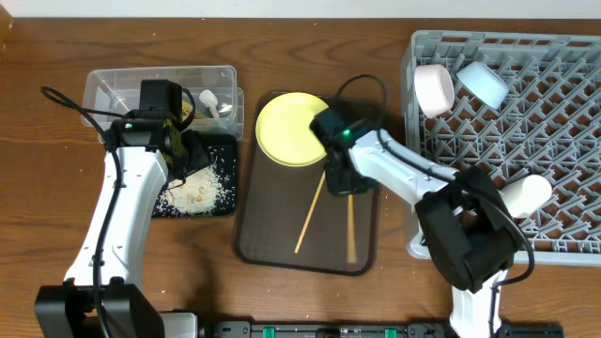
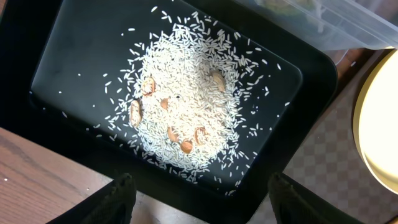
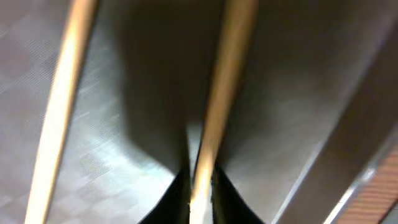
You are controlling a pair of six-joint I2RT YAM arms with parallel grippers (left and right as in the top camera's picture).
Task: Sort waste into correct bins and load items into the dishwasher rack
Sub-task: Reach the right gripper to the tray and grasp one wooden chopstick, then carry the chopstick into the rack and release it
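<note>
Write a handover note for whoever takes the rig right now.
Left gripper: open, empty, over the black tray.
Right gripper: shut on the held chopstick, low over the brown serving tray.
Done: rice scraps in the black tray; white scrap in the clear tub; white bowl, light blue bowl and cup in the rack.
Left: held chopstick, second chopstick and yellow plate, all on the serving tray, go to the rack. The wrapper is not clearly visible; check the tub behind the left arm.
</note>
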